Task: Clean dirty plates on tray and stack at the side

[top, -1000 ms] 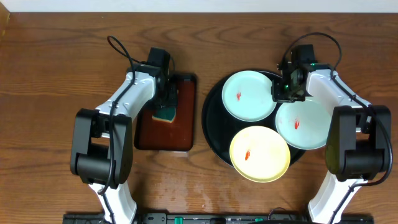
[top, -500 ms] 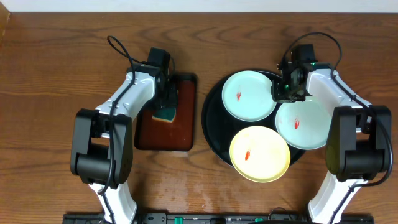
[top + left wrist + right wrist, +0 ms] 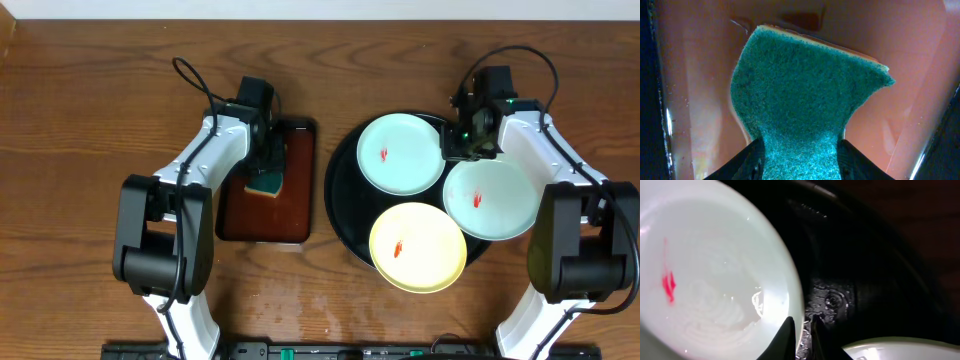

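Centre right, the tray (image 3: 342, 205) holds the yellow plate (image 3: 417, 247) nearest, right mint plate (image 3: 487, 200), and left mint plate (image 3: 400, 152) farthest, each red-smeared. Only the wrist view shows the right gripper (image 3: 801, 323) hovering over that farthest rim. The left gripper (image 3: 801, 165) squeezes a sponge (image 3: 805, 90) in the brown tray (image 3: 262, 215).

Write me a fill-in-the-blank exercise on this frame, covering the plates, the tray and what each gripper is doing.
1. The black tray carries ____ plates.
2. The left gripper is shut on a green ____.
3. The mint plate whose rim sits under the right gripper fingers bears a ____ smear.
4. The plate lowest in the overhead view is pale ____.

Missing words: three; sponge; red; yellow.
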Controlling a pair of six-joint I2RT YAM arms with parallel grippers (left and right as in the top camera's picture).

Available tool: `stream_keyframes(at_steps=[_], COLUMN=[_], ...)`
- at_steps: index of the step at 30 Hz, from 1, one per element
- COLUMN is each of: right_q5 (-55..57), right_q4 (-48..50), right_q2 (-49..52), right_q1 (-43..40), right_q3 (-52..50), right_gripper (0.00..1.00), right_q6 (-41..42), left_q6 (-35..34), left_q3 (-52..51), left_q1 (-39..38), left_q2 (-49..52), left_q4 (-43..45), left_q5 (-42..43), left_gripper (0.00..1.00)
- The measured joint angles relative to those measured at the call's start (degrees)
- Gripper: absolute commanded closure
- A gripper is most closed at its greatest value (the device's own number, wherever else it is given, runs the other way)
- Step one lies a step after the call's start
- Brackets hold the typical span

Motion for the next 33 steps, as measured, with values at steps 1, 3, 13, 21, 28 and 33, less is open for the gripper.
stream_keyframes(at_steps=[1,3,13,21,28,33], right_q5=[0.2,0.4,0.7,-0.4,-0.8,-1.0], right_q4=[0.1,0.1,4.3,5.4,7.6,7.6], right_q2=[0.0,0.0,0.0,0.0,0.0,0.0], right_q1=[0.0,0.0,0.1,0.1,0.1,0.1], right_q3=[0.0,-0.2,-3.4,-3.9,-6.1,-6.1], right_gripper=[0.89,0.89,0.93,0.89,0.93,0.9], right_q6=[0.0,0.0,0.0,0.0,0.3,0.4], left_q6=[0.0,0.0,0.0,0.0,0.0,0.0], left_q3=[0.0,0.0,0.0,0.0,0.0,0.0], left_q1=[0.0,0.0,0.0,0.0,0.0,0.0], left_q2=[0.0,0.0,0.0,0.0,0.0,0.0], left_q4=[0.0,0.0,0.0,0.0,0.0,0.0], left_q5=[0.0,0.0,0.0,0.0,0.0,0.0], left_gripper=[0.51,0.51,0.51,0.52,0.51,0.51])
